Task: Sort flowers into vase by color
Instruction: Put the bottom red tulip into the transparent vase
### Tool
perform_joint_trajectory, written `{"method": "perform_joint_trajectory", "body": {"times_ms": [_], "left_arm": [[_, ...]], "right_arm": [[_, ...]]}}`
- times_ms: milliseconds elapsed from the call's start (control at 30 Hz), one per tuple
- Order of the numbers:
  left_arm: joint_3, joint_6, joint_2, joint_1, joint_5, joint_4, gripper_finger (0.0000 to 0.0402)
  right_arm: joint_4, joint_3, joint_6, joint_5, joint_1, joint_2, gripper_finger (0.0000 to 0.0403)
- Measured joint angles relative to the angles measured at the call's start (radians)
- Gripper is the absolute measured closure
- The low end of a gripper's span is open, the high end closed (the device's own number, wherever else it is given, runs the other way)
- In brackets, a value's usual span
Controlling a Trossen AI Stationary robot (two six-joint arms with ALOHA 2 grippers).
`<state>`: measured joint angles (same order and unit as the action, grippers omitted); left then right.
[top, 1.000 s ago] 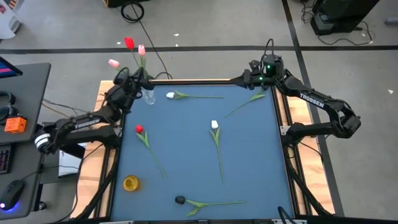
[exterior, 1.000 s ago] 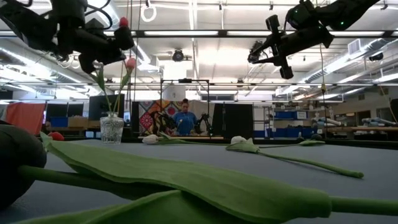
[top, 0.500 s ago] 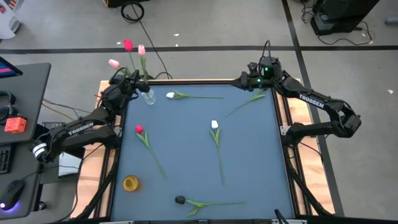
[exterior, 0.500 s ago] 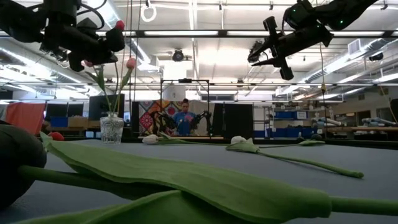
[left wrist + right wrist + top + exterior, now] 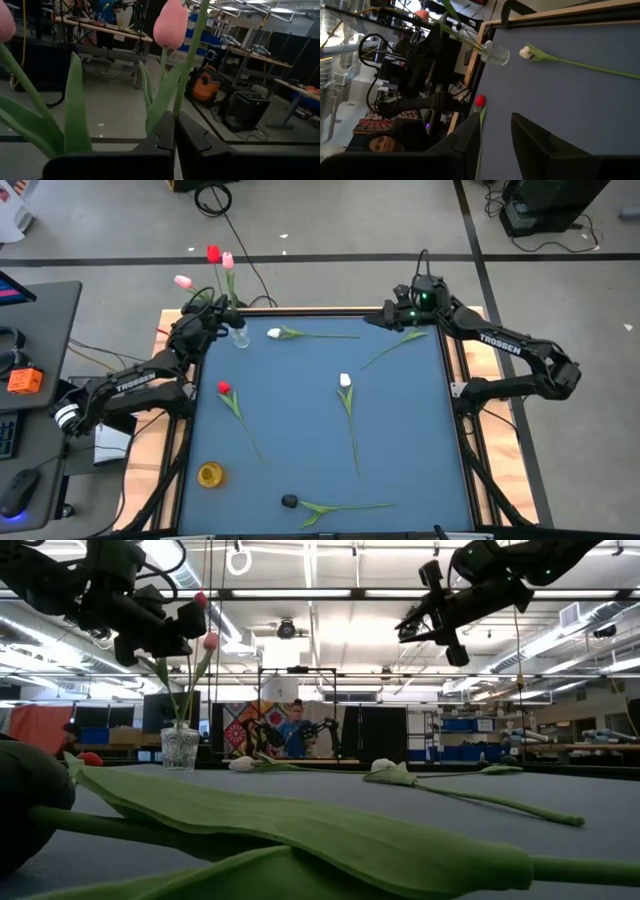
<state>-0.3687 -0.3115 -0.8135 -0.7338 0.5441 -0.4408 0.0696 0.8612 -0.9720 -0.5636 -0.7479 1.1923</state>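
A clear glass vase point(image 5: 238, 335) stands at the table's far left corner with two pink flowers point(image 5: 228, 260) and a red flower point(image 5: 213, 254) rising from it. My left gripper point(image 5: 220, 310) is up among the stems above the vase, shut on a stem. My right gripper point(image 5: 385, 316) hangs open in the air over the table's far right part, with nothing between its fingers. On the blue table lie two white flowers point(image 5: 275, 333) point(image 5: 345, 381), a red one point(image 5: 223, 387), a dark-headed one point(image 5: 289, 501) and a green stem point(image 5: 400, 346) below my right gripper. My left gripper pinches a thin green stem point(image 5: 179, 102) between its two fingertips, well above the vase. The fingers come level from the table's left side and lie across the stem. The stem stands nearly upright and runs on up past a pink head point(image 5: 171, 25); its own head is out of the wrist view.
A yellow round thing point(image 5: 210, 473) stands near the table's near left corner. A wooden frame point(image 5: 170, 430) edges the table. In the low view a big green leaf point(image 5: 300, 830) lies close to the camera. A person point(image 5: 296, 730) stands far behind the table.
My left gripper has tipped a little while staying shut, and the red flower's head has sunk and swung nearer the pink head beside it. My right gripper has gone a little toward the table's near edge, staying open and level.
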Motion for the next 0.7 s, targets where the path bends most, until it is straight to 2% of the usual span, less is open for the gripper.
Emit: {"method": "perform_joint_trajectory", "body": {"times_ms": [200, 467, 567, 700], "left_arm": [[0.000, -0.001, 0.002, 0.000, 0.008, 0.002, 0.0353], [0.000, -0.001, 0.011, 0.008, 0.007, 0.045, 0.0256], [0.000, -0.006, 0.039, 0.018, 0.007, 0.089, 0.0229], [0.000, -0.016, 0.085, 0.020, -0.013, 0.166, 0.0207]], "right_arm": [[0.000, 0.000, -0.001, 0.013, 0.027, 0.000, 0.0284], [0.009, 0.000, -0.016, 0.029, 0.039, 0.000, 0.0284], [0.064, 0.000, -0.024, 0.077, 0.039, 0.000, 0.0284], [0.221, 0.000, -0.068, 0.210, 0.053, 0.000, 0.0284]]}}
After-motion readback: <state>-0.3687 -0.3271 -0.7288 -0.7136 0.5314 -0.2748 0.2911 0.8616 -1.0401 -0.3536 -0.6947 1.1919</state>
